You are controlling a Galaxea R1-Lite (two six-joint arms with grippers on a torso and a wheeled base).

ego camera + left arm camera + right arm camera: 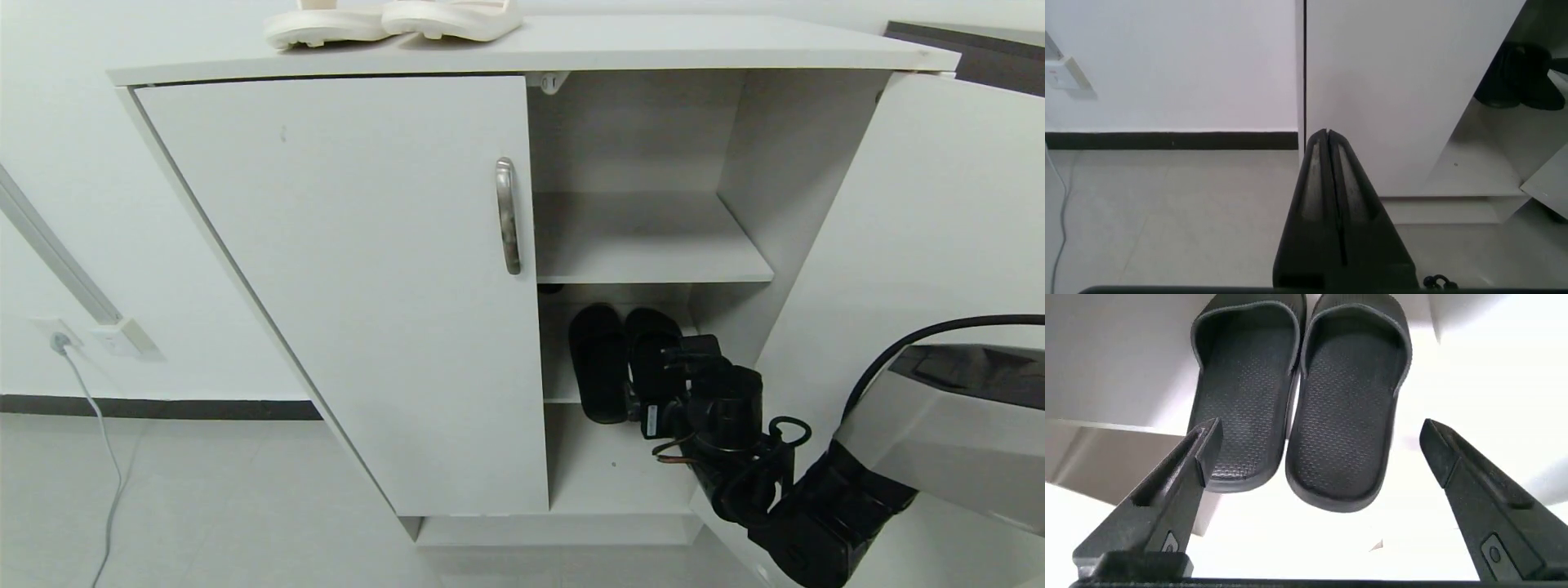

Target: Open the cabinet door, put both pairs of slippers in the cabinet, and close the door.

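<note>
White wall [73, 122] standing behind, evenly lit. Dark baseboard [163, 407] running along its foot, meeting pale grey tiled floor [204, 506]. White cable trunking [49, 237] slanting down wall to small junction box [122, 336]. Wall socket [55, 335] sitting just beside box, grey cable [110, 465] trailing from it onto floor. Dark furniture top [980, 45] showing past white cabinet [326, 286], at its right rear corner.
</note>
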